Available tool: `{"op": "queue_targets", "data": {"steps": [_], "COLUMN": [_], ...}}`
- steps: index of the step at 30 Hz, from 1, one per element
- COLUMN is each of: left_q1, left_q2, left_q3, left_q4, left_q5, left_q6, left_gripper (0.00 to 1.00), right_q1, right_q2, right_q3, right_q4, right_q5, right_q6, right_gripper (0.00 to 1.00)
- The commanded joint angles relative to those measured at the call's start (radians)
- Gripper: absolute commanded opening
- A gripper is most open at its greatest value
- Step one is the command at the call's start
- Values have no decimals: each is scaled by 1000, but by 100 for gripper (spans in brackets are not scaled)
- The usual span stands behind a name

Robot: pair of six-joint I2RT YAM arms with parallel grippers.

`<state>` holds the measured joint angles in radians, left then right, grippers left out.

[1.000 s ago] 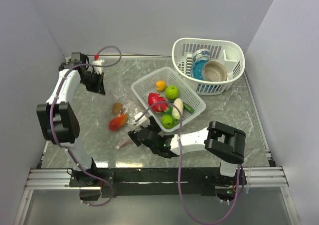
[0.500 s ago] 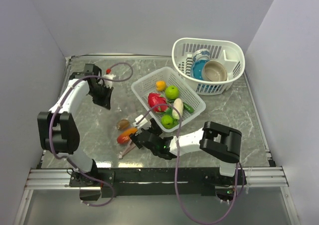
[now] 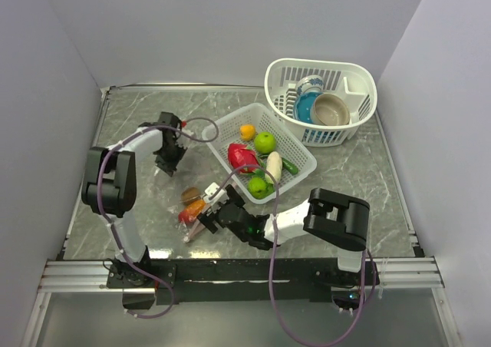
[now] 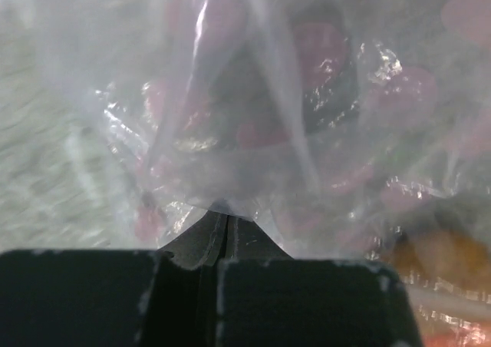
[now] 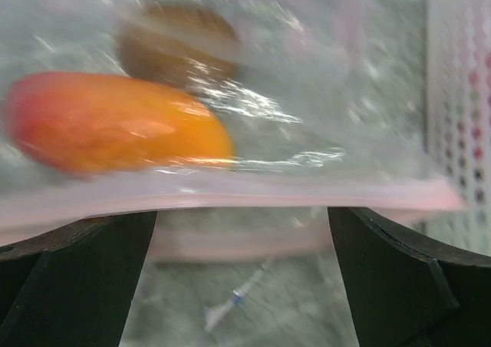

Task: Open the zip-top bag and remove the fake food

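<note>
**Left arm swings in, bag slides toward the waiting right jaws**

The left gripper [image 3: 168,156] is clamped tight on a fold of the zip-top bag [image 4: 230,140], no gap showing between its fingers. A second ago it sat out near the far left corner. Now it is in mid-table, just beside the white basket [image 3: 219,130], and the bag has come down toward the near edge with it.

The fake food [image 3: 192,208], an orange-red piece with a brown piece [image 3: 190,194] beside it, has shifted the same way and is inside the plastic.

The right gripper [image 3: 205,223] has barely moved and stands spread wide, holding nothing. The pink zip strip [image 5: 253,192] runs straight across its mouth.

By the look of it the seal is already parted, and the strip is lined up for a pinch.
</note>
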<state>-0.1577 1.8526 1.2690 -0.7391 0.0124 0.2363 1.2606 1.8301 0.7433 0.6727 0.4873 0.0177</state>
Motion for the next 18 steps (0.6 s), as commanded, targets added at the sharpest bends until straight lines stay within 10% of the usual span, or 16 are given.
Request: {"op": "queue_targets", "data": {"steps": [1,18], "left_q1": [-80,-144], "left_q2": [11,39], "left_q3": [-16,-40], "left_q4": [61,44], "left_q5": [-20,70], "left_q6": [-57,-14], "left_gripper": [1,1], "right_q1": [8,0], "right_q2": [12,95], "right_q3": [34,197], "right_q4": [140,10], "right_q5": [-114,-303], "right_q6": [-78,-220], "right_gripper": [100,100]}}
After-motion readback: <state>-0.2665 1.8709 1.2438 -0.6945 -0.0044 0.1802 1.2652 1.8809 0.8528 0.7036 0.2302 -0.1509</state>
